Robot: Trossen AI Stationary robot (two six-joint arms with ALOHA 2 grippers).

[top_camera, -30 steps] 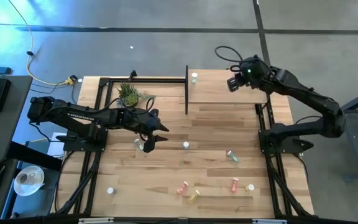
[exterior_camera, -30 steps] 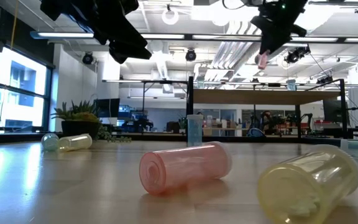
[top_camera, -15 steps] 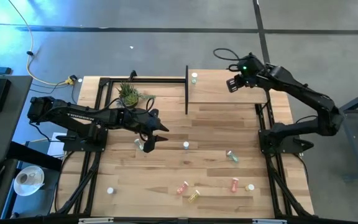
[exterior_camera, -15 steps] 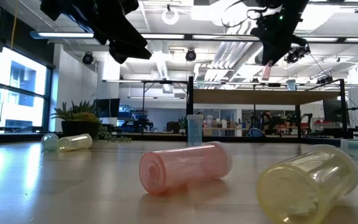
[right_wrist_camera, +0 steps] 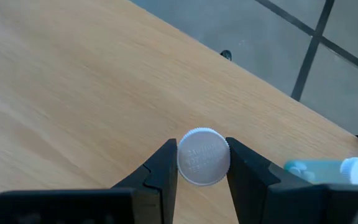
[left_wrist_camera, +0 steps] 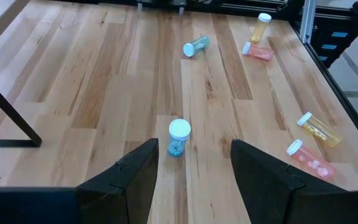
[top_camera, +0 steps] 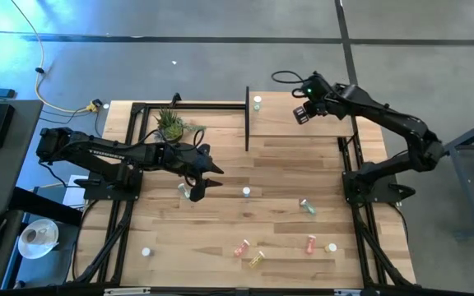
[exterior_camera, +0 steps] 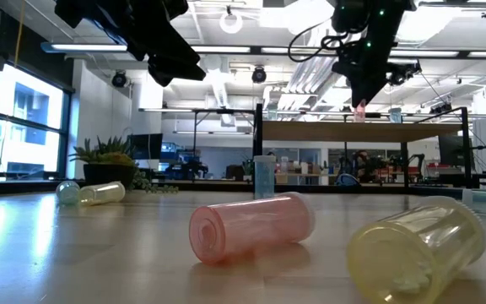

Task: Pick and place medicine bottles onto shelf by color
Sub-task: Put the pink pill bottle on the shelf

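Bottle (right_wrist_camera: pixel 204 157) clamped in right tool (right_wrist_camera: pixel 202 163).

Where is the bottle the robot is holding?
The bottle is pinched in the right claw, up over the shelf at the table's far right. In the low view it hangs just above the shelf board, pink under its white cap.
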